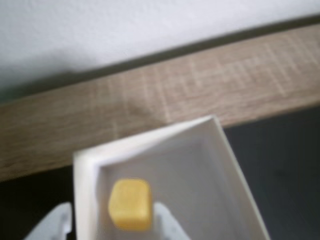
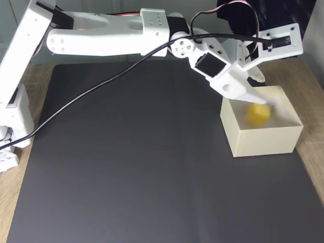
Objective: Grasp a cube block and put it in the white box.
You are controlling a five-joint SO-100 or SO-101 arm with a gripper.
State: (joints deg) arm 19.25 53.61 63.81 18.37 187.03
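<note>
Gripper (image 2: 263, 101) spread over white box (image 2: 263, 136), right of frame; cube block (image 1: 130, 204) loose between fingers; black mat (image 2: 131, 162) bare.

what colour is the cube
Bright yellow; the cube shows best in the wrist view, over the box.

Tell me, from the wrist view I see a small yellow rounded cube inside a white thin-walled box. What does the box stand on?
Observer: In the fixed view, the white box stands at the right edge of a black mat.
Operator: Where does the arm come from?
Observer: The white plastic arm reaches in from the left, across the mat.
Operator: And the gripper?
Observer: The gripper hangs open over the box, with the yellow cube blurred just below it.
</note>
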